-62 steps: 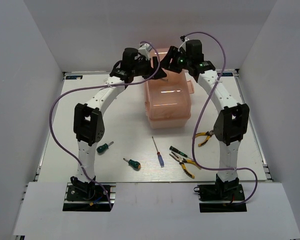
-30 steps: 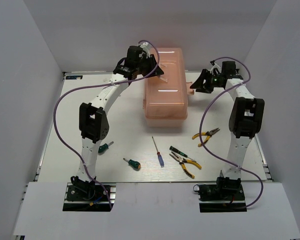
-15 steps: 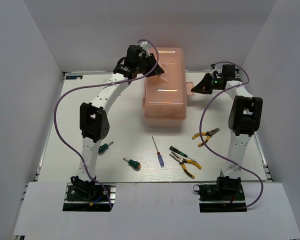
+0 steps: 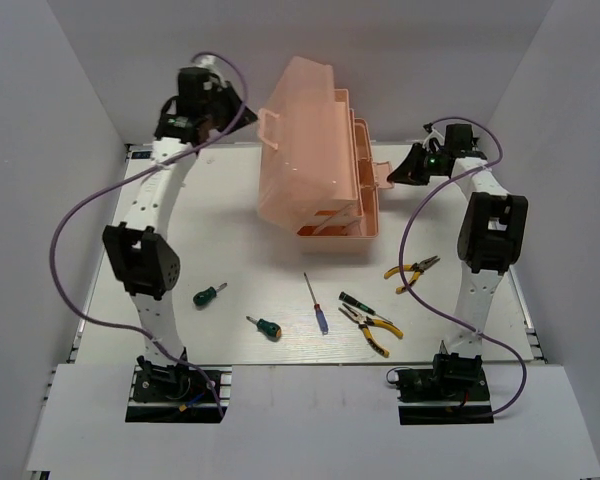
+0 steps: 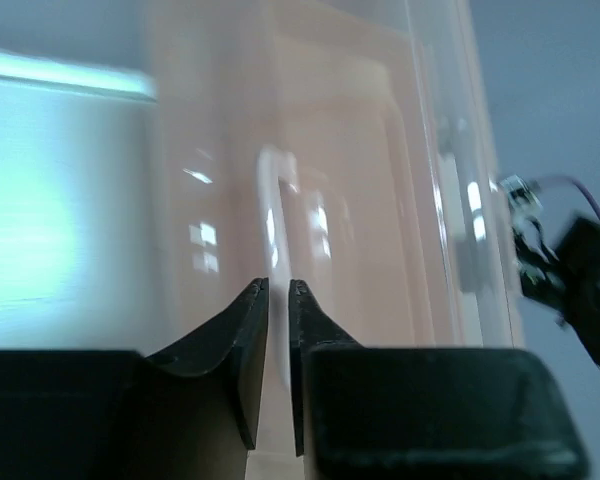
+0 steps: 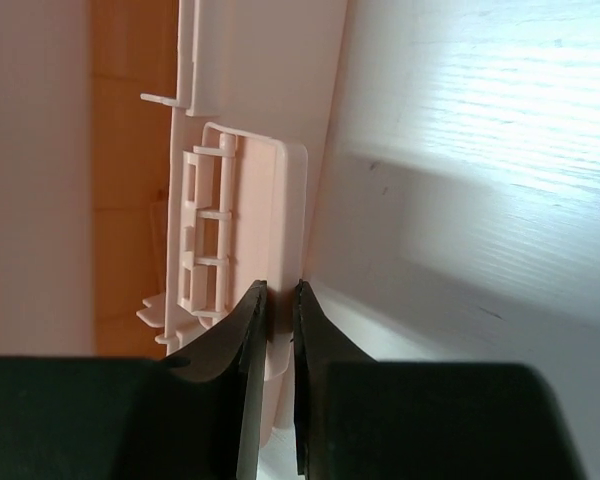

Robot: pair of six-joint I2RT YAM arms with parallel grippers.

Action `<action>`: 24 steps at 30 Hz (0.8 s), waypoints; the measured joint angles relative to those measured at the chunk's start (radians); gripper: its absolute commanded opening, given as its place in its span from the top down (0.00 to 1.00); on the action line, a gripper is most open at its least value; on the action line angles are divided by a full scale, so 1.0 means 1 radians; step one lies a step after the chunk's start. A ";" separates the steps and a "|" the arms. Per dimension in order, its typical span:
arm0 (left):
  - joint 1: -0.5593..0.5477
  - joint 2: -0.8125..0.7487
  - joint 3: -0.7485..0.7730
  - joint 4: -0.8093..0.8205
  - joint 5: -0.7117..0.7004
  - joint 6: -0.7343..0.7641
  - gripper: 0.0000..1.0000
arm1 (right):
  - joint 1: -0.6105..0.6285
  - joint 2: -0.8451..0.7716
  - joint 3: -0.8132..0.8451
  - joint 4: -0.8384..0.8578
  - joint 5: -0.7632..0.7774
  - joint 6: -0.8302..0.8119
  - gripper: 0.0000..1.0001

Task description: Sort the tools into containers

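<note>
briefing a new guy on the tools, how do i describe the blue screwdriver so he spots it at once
Find the salmon-pink toolbox at the back of the table. Just in front of it lies the blue screwdriver, tip toward the box. Unlike the nearest stubby green screwdriver and black-green screwdriver flanking it, it has a long bare shaft.

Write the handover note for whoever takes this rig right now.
Left gripper: jaws nearly together, the lid's handle between them, up beside the raised lid.
Right gripper: shut on the toolbox side latch.
Tools: all on the table in front of the box: green screwdrivers, blue screwdriver, black-green screwdriver, pliers.
Done: box open.
Left: sort all six.
</note>
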 measured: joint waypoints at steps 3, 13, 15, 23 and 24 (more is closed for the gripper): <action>0.082 -0.064 -0.008 -0.037 -0.062 0.032 1.00 | -0.005 -0.010 0.000 0.000 0.027 -0.011 1.00; 0.164 -0.150 -0.126 -0.192 -0.215 0.111 1.00 | -0.027 -0.027 -0.003 -0.003 0.076 -0.038 1.00; 0.174 -0.147 -0.142 -0.216 -0.221 0.117 1.00 | -0.027 -0.031 -0.008 -0.002 0.080 -0.045 1.00; 0.192 -0.187 -0.153 -0.185 -0.150 0.200 0.65 | -0.027 -0.042 -0.011 -0.023 0.100 -0.076 0.14; 0.189 -0.209 -0.163 -0.168 -0.131 0.211 0.50 | -0.031 -0.042 -0.012 -0.027 0.104 -0.090 0.10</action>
